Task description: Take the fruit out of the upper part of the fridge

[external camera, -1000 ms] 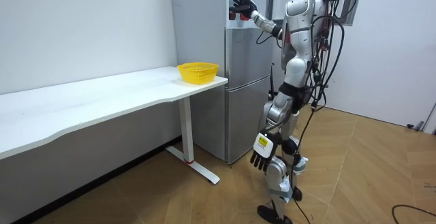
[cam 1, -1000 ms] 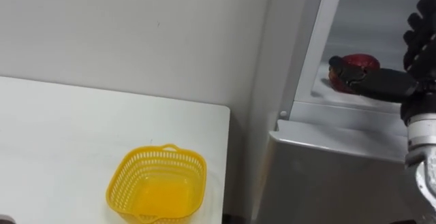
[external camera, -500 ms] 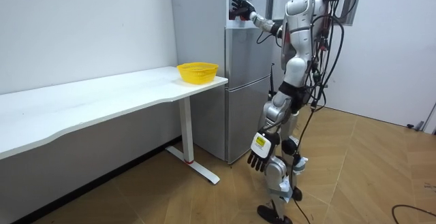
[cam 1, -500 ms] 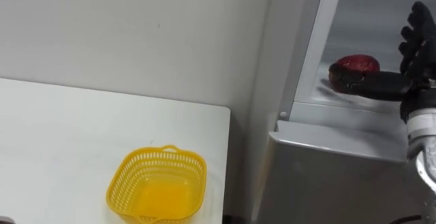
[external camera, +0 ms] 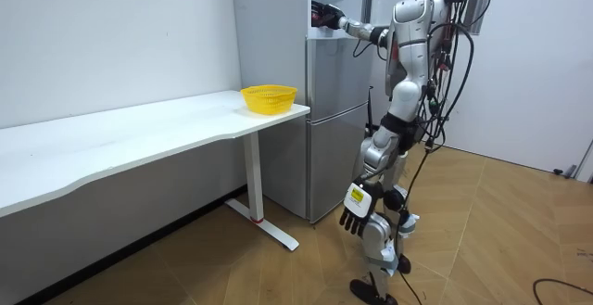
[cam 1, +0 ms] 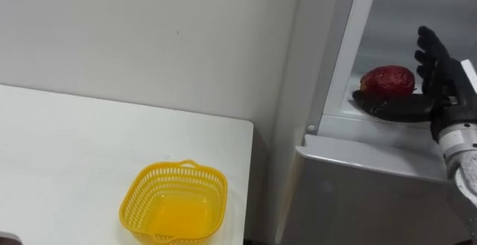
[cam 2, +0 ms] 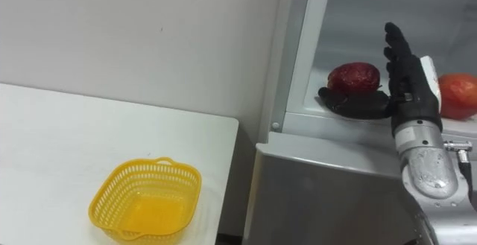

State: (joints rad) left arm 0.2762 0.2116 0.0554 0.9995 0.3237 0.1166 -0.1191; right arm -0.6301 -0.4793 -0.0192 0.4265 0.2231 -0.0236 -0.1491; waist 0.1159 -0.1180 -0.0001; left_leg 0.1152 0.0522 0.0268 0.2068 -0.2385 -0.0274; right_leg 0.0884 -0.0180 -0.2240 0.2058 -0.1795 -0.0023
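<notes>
Dark-red round fruit sits on the white shelf in the open upper compartment of the tall grey fridge, not yet gripped. The robot's right hand is spread. Its fingers stand straight up just to the fruit's right, and its thumb lies stretched along the shelf in front of the fruit's base. Whether the thumb touches the fruit cannot be told. The left hand hangs relaxed and empty by the thigh.

The fruit looks round and smooth, so a closing grip that lands off centre could nudge it. It might then roll deeper into the compartment or over the shelf's front lip to the floor. A wide sweep of the wrist could also knock the orange-red fruit lying just to the right of the hand. A loose hold might slip during the carry to the yellow plastic mesh basket on the white table.

By count there are two fruits on the shelf, one basket, one table and one fridge. Of the two hands, one is at work.
</notes>
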